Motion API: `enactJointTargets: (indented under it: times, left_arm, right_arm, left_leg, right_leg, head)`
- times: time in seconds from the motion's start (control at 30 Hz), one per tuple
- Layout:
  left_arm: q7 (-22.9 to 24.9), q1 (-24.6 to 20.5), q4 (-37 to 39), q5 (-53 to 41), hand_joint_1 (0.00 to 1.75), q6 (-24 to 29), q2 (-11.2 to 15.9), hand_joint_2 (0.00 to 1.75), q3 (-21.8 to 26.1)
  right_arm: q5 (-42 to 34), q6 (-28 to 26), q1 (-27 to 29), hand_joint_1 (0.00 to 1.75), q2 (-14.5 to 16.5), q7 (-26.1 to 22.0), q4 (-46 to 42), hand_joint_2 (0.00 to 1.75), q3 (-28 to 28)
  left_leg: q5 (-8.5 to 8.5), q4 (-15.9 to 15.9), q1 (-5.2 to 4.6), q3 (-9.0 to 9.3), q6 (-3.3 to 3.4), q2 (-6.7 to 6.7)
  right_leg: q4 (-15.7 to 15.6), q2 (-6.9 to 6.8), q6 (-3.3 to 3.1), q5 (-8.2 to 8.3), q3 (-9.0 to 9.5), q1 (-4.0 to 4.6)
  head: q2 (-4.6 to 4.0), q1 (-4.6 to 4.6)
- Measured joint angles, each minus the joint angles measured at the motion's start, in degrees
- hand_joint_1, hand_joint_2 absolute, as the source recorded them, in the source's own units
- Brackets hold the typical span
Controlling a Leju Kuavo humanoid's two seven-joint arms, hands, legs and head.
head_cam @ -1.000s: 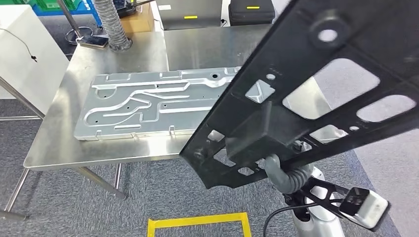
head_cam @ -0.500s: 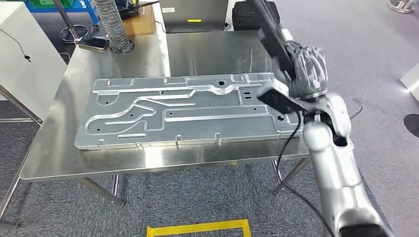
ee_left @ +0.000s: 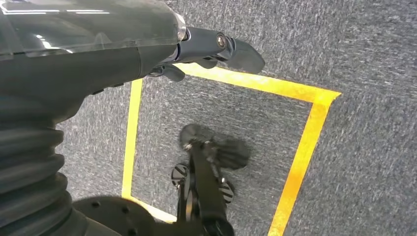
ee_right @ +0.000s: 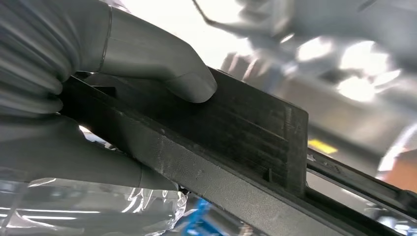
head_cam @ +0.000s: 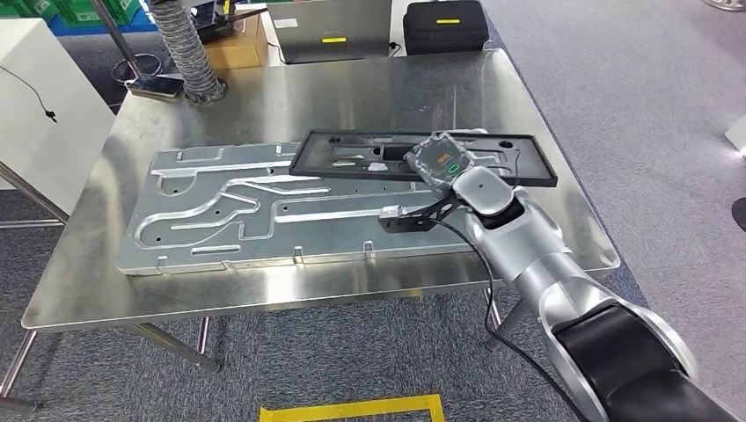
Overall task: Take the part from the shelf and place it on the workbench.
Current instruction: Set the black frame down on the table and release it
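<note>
The black frame part (head_cam: 422,156) is held in the air above the far right area of the large grey metal plate (head_cam: 229,207) that covers the steel worktop (head_cam: 369,83) — the right hand (head_cam: 444,163) grips its near edge, thumb and fingers (ee_right: 162,73) clamped on the rim. The left hand (ee_left: 196,46) hangs over grey carpet with yellow tape (ee_left: 300,147), fingers empty — whether curled or spread, I cannot tell

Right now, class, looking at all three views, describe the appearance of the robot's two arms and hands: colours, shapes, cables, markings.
The right arm is silver and rounded, black at the upper segment, with a black cable looped beside it. The right hand has a clear glossy cover with a small green marking; its thumb is thick and grey. The left hand has a grey ribbed cover, glossy shell and dark fingers.
</note>
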Motion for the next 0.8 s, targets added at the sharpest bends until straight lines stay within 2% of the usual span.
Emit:
enactJointTargets:
  times: [0.03, 0.07, 0.1, 0.17, 0.2, 0.23, 0.27, 0.37, 0.4, 0.43, 0.5, 0.53, 0.57, 0.6, 0.67, 0.7, 0.73, 0.8]
  left_arm:
    - [-0.01, 0.03, 0.00, -0.01, 0.00, 0.05, 0.03, 1.75, 0.00]
    - [-0.01, 0.07, 0.00, -0.06, 0.00, 0.12, 0.08, 1.75, 0.00]
    - [-0.02, 0.12, 0.00, -0.13, 0.00, 0.18, 0.13, 1.75, 0.00]
    - [-0.08, 0.13, 0.00, -0.28, 0.00, 0.22, 0.25, 1.75, 0.00]
    - [-0.13, 0.10, 0.00, -0.33, 0.00, 0.22, 0.31, 1.75, -0.01]
    - [-0.16, 0.05, 0.00, -0.38, 0.00, 0.22, 0.35, 1.75, -0.01]
    - [-0.19, 0.01, 0.00, -0.43, 0.00, 0.22, 0.39, 1.75, -0.02]
    - [-0.24, 0.00, 0.00, -0.69, 0.00, 0.24, 0.45, 1.75, -0.02]
    - [-0.28, -0.02, 0.00, -0.80, 0.00, 0.27, 0.46, 1.75, -0.03]
    - [-0.32, -0.04, 0.00, -0.90, 0.00, 0.32, 0.46, 1.75, -0.03]
    - [-0.44, -0.09, 0.00, -1.04, 0.00, 0.42, 0.47, 1.75, -0.06]
    - [-0.53, -0.08, 0.00, -1.14, 0.00, 0.45, 0.48, 1.75, -0.08]
    - [-0.67, -0.05, 0.00, -1.29, 0.00, 0.46, 0.49, 1.75, -0.14]
    - [-0.84, -0.01, 0.00, -1.47, 0.00, 0.45, 0.50, 1.75, -0.22]
    - [-1.25, 0.03, 0.00, -1.85, 0.00, 0.37, 0.50, 1.75, -0.48]
    - [-1.44, 0.02, 0.00, -1.99, 0.00, 0.30, 0.51, 1.75, -0.63]
    - [-1.60, 0.00, 0.00, -2.10, 0.00, 0.23, 0.55, 1.75, -0.80]
    - [-1.81, 0.00, 0.00, -2.18, 0.00, 0.16, 0.64, 1.75, -1.08]
  right_arm:
    - [-0.10, -0.99, 0.23, 1.75, 0.79, -0.34, 1.40, 1.75, 0.82]
    - [-0.29, -1.98, 0.51, 1.75, 1.48, -0.63, 2.54, 1.75, 1.47]
    - [-0.53, -3.13, 0.82, 1.75, 2.11, -0.93, 3.45, 1.75, 1.94]
    - [-0.94, -6.03, 1.39, 1.75, 3.21, -1.55, 4.78, 1.75, 2.63]
    - [-1.06, -7.64, 1.59, 1.75, 3.65, -1.87, 5.28, 1.75, 2.90]
    - [-1.10, -8.99, 1.78, 1.75, 4.00, -2.12, 5.69, 1.75, 3.15]
    - [-1.11, -10.20, 2.00, 1.75, 4.33, -2.33, 6.08, 1.75, 3.41]
    - [-0.90, -13.33, 2.74, 1.75, 4.86, -2.32, 6.85, 1.75, 3.95]
    - [-0.76, -14.70, 2.87, 1.75, 4.95, -2.10, 7.04, 1.75, 4.03]
    - [-0.60, -16.17, 2.99, 1.75, 5.05, -1.86, 7.25, 1.75, 4.10]
    - [-0.34, -18.50, 3.38, 1.75, 5.16, -1.67, 7.68, 1.75, 4.18]
    - [-0.28, -19.13, 3.74, 1.75, 5.19, -1.81, 7.95, 1.75, 4.23]
    - [-0.38, -19.41, 4.15, 1.75, 5.19, -2.18, 8.24, 1.75, 4.26]
    - [-0.61, -19.50, 4.52, 1.75, 5.19, -2.69, 8.55, 1.75, 4.28]
    - [-1.39, -19.54, 4.90, 1.75, 5.19, -3.83, 9.12, 1.75, 4.29]
    - [-1.86, -19.57, 4.95, 1.75, 5.19, -4.34, 9.35, 1.75, 4.29]
    - [-2.32, -19.62, 5.02, 1.75, 5.19, -4.83, 9.57, 1.75, 4.29]
    - [-3.13, -19.73, 5.36, 1.75, 5.11, -5.72, 10.01, 1.75, 4.29]
  left_leg:
    - [-0.80, 3.05, 0.00, -1.62, -0.04, 0.00]
    - [-0.44, 3.92, 0.00, -2.22, -0.01, 0.01]
    - [1.12, 2.08, -0.01, -1.50, 0.12, 0.01]
    - [5.17, -5.92, -0.05, 2.33, 0.60, 0.01]
    - [6.45, -9.68, -0.16, 4.17, 0.87, 0.00]
    - [6.96, -11.94, -0.26, 5.31, 1.09, 0.00]
    - [6.85, -12.91, -0.39, 5.83, 1.31, -0.02]
    - [6.82, -13.47, -0.16, 6.18, 2.01, -0.04]
    - [6.86, -13.70, 0.00, 6.34, 2.29, -0.02]
    - [6.87, -13.88, 0.13, 6.50, 2.53, 0.01]
    - [6.74, -13.90, 0.10, 6.62, 2.83, 0.04]
    - [6.66, -13.88, 0.10, 6.68, 2.88, 0.04]
    - [6.57, -13.85, 0.10, 6.76, 2.89, 0.01]
    - [6.47, -13.79, 0.10, 6.87, 2.84, -0.04]
    - [6.17, -13.58, 0.10, 7.10, 2.56, -0.14]
    - [6.00, -13.43, 0.02, 7.13, 2.33, -0.16]
    - [5.87, -13.33, -0.04, 7.13, 2.05, -0.17]
    - [5.78, -13.37, -0.11, 7.16, 1.45, -0.15]
  right_leg:
    - [0.02, -0.01, -0.11, -0.11, 0.09, 0.11]
    - [0.04, 0.00, -0.18, -0.23, 0.21, 0.20]
    - [0.06, 0.02, -0.18, -0.40, 0.41, 0.26]
    - [0.15, 0.09, -0.03, -0.86, 0.88, 0.34]
    - [0.23, 0.14, 0.14, -1.10, 1.00, 0.45]
    - [0.27, 0.17, 0.35, -1.25, 1.05, 0.54]
    - [0.24, 0.18, 0.60, -1.36, 1.05, 0.61]
    - [0.52, 0.13, 1.49, -1.97, 1.07, 0.66]
    - [1.88, 0.11, 1.81, -2.88, 0.51, 0.64]
    - [4.53, 0.09, 2.13, -4.35, -0.72, 0.57]
    - [12.46, 0.08, 2.58, -7.76, -4.74, 0.30]
    - [15.77, 0.08, 2.73, -8.64, -6.62, 0.15]
    - [17.15, 0.07, 2.82, -8.37, -7.64, 0.02]
    - [16.09, 0.07, 2.84, -6.94, -7.50, -0.11]
    - [8.21, 0.00, 2.58, -2.35, -4.36, -0.23]
    - [4.31, -0.05, 2.34, -0.68, -2.69, -0.11]
    - [1.68, -0.06, 2.06, 0.26, -1.57, 0.02]
    - [0.46, 0.01, 1.52, 0.43, -1.08, 0.38]
  head:
    - [-0.01, 0.00]
    - [-0.01, 0.00]
    - [0.00, 0.00]
    - [0.01, 0.00]
    - [0.01, 0.00]
    - [0.01, 0.00]
    - [0.01, -0.01]
    - [-0.01, -0.01]
    - [-0.01, 0.00]
    - [0.00, 0.00]
    - [0.01, 0.00]
    - [0.01, 0.00]
    - [0.01, 0.00]
    - [0.01, 0.00]
    - [0.01, 0.00]
    - [0.00, 0.00]
    - [0.01, 0.00]
    - [0.00, 0.00]
